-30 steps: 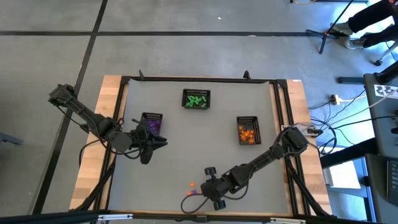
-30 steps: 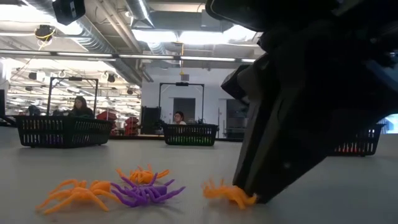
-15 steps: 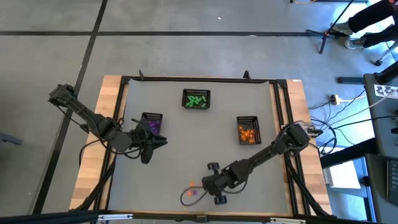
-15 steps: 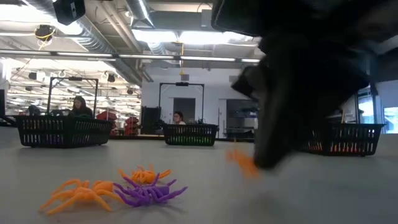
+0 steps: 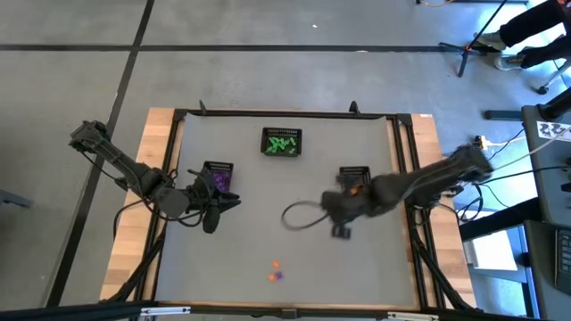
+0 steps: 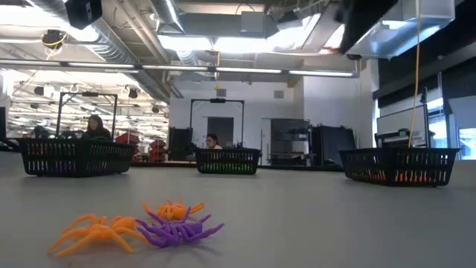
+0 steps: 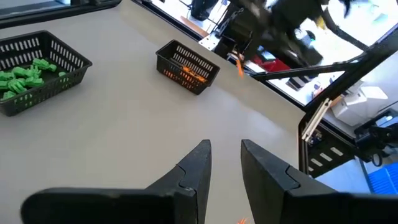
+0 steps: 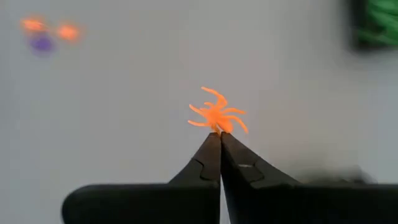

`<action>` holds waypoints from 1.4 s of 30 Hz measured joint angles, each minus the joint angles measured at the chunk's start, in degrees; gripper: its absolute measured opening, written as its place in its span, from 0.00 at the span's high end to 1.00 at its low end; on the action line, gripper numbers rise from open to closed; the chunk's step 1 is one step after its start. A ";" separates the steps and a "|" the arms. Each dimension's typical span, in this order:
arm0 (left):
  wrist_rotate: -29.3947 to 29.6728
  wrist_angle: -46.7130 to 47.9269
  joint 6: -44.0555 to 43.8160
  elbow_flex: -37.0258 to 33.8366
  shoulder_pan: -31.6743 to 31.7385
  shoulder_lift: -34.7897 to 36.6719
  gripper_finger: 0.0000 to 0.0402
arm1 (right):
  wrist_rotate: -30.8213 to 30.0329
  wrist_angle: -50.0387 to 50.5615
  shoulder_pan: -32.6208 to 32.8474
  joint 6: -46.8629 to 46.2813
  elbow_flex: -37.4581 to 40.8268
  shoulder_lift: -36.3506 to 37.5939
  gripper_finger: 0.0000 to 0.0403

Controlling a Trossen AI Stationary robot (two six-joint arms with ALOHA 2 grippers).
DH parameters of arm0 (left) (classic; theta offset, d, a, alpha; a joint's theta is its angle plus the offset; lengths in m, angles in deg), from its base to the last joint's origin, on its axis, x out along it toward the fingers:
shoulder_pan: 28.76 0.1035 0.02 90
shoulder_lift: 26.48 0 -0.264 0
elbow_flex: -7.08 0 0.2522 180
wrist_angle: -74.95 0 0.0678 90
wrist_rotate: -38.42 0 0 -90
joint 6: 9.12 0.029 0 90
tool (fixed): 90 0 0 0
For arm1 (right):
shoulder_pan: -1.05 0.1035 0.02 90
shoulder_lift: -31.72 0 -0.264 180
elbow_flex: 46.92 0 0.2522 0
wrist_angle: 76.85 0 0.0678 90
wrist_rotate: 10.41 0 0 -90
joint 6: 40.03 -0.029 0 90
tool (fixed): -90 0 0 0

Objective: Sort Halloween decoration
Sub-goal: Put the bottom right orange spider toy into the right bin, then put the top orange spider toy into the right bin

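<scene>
No readable labels. Right gripper (image 8: 219,134) pinched tight on orange spider (image 8: 217,116), near orange-filled basket (image 5: 356,185). Green basket (image 5: 282,143), purple basket (image 5: 218,176). Left gripper (image 7: 224,149) part-open, holding nothing. Three spiders (image 6: 141,225) on table (image 5: 268,223).

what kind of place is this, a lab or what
Most likely a robotics lab or open workshop: a framed work table on a bare concrete floor, exposed ceiling ducts, and people seated at distant workstations behind the black baskets.
</scene>
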 joint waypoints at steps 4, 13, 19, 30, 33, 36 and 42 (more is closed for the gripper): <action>0.14 -0.26 0.00 0.00 0.02 0.00 0.80 | -2.70 7.65 -2.20 -3.59 4.49 9.88 1.00; 2.57 -2.30 1.34 0.00 0.01 0.00 0.80 | 6.44 -1.42 -11.92 -17.15 30.88 30.97 0.99; 2.79 -4.38 1.51 0.00 0.00 0.00 0.80 | 5.54 -4.69 -15.35 -20.70 35.30 34.78 0.86; 2.85 -6.45 1.46 0.00 0.02 0.02 0.80 | 7.03 -29.99 -14.44 -11.35 32.95 33.31 0.50; 2.79 -7.86 1.48 0.00 0.02 0.02 0.80 | 7.31 -40.81 -11.61 -8.33 32.96 29.60 0.49; 1.18 -10.19 2.10 0.00 0.02 0.02 0.80 | 7.26 -45.98 -8.37 -6.56 30.82 23.25 0.51; -4.99 -12.24 4.31 0.02 -0.04 -0.36 0.80 | 9.37 -47.27 -2.12 0.03 21.24 6.82 0.53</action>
